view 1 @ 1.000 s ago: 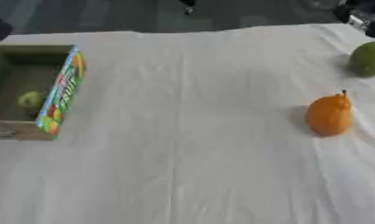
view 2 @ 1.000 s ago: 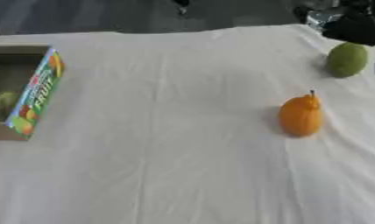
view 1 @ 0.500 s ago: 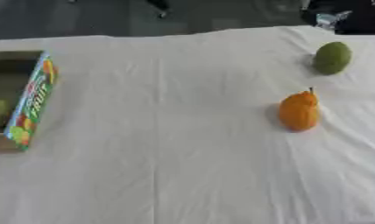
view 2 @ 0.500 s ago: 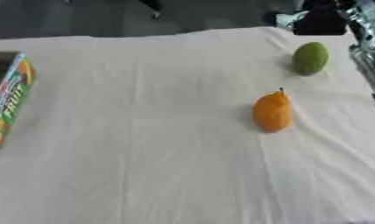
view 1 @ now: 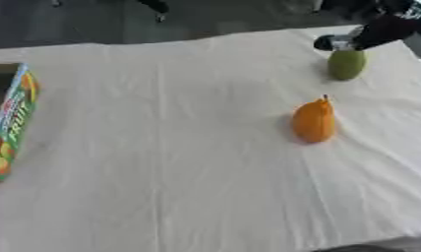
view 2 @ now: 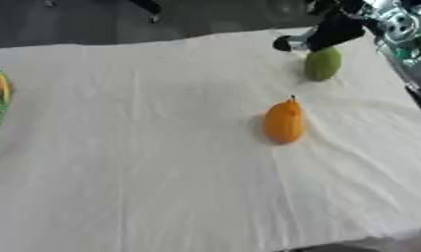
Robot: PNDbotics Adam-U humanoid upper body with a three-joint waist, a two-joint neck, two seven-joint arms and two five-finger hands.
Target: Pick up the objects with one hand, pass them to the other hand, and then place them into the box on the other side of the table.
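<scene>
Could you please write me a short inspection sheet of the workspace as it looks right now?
Surface: table under a white cloth, creased.
Job's things: orange pear upright at centre right; green fruit at the far right; box at the left edge, its inside out of view.
Clutter: nothing seen.
Hands: right hand reaches in from the top right, well above the green fruit; its fingers are blurred, not touching it. Left hand not in view.
Cables: nothing seen.
Surroundings: dark floor beyond the far table edge.
</scene>
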